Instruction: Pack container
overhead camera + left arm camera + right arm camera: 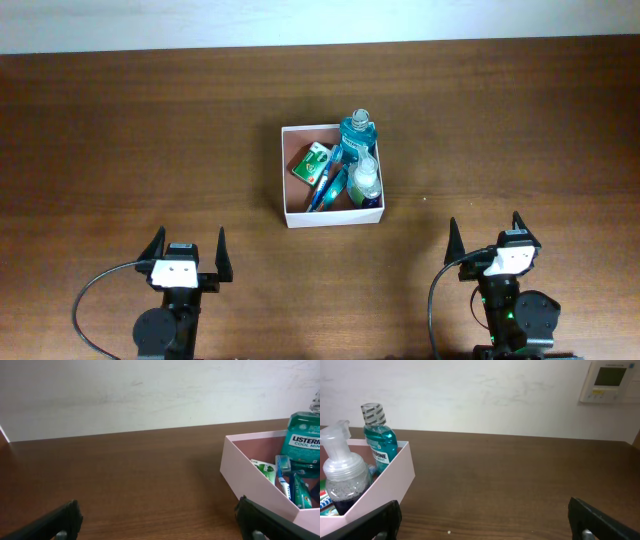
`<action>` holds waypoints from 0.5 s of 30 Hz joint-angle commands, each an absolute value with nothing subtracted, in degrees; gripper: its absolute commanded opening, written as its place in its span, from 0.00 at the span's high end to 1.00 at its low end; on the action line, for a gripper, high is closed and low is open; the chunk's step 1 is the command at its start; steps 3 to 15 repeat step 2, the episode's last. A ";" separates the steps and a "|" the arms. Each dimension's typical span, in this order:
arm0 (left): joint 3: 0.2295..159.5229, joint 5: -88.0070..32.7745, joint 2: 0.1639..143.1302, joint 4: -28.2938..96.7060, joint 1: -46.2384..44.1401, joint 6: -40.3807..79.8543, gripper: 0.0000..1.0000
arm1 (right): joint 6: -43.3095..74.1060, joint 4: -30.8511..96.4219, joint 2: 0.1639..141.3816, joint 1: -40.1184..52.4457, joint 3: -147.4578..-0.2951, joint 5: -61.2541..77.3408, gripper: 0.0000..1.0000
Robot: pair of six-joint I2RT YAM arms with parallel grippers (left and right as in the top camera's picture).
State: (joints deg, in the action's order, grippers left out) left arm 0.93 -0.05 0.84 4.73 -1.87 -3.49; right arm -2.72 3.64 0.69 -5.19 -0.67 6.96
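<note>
Overhead view: with left gripper (pixel 190 240) and right gripper (pixel 484 222) gaping empty, any careless reach is risking toppling the tall teal mouthwash bottle (pixel 357 138) in the square white cardboard container (pixel 330 217).

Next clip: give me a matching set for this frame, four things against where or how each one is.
Things:
1. mouthwash bottle
2. pump bottle
3. green packet
4. left gripper

Place or state:
a. open, holding nothing, above the bare table
b. far right corner of the container
c. lying in the container's left half
d. by the container's right wall, nearer the robot

Pairs: 1-b, 2-d, 3-c, 4-a
</note>
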 commanded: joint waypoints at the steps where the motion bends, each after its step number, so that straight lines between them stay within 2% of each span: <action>1: 0.54 -0.67 0.62 4.73 -1.98 -4.40 0.01 | -2.09 3.88 0.21 -4.89 -0.32 6.68 0.02; 15: 0.54 -0.67 0.62 4.73 -1.98 -4.43 0.01 | -2.09 3.88 0.21 -4.89 -0.32 6.68 0.01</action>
